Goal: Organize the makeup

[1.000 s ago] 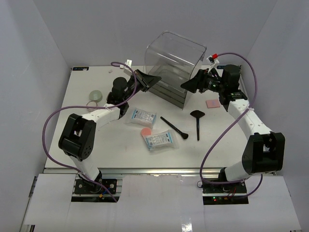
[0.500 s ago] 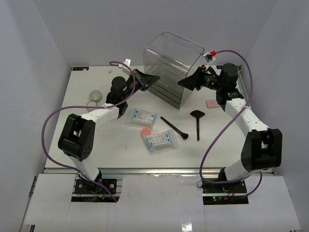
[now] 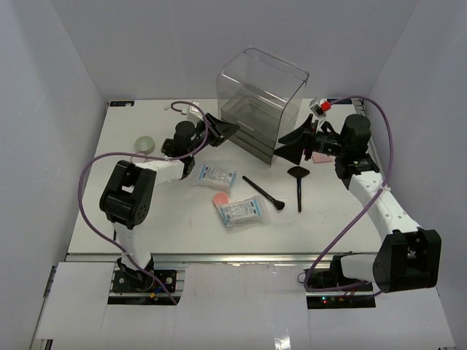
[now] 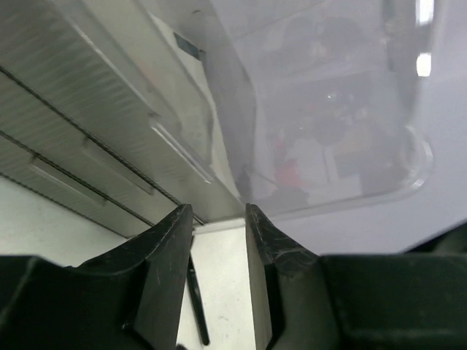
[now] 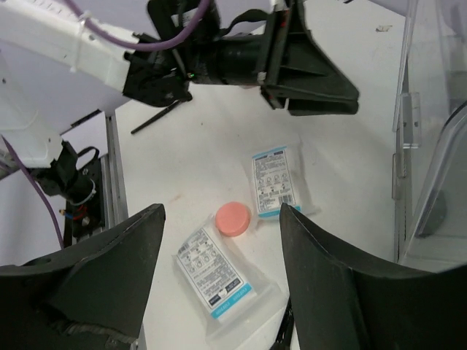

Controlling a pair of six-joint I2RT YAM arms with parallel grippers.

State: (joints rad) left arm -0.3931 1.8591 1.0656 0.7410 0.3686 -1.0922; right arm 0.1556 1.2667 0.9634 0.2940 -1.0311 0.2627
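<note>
Drawers (image 4: 95,157) of the clear box (image 3: 263,102) seem your target: left fingers (image 4: 164,248) and right fingers (image 5: 109,270), spread and empty, flank it at eight and four o'clock; pull one open.

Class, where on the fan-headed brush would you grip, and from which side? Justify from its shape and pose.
Grip the fan-headed brush mid-handle, from straight above, closing across it. It lies flat on the table, with a thin, straight handle; the fan head looks like soft bristles.

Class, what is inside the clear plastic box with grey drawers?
The clear plastic box looks empty in its see-through upper part; its shut grey ribbed drawers hide whatever they hold.
</note>
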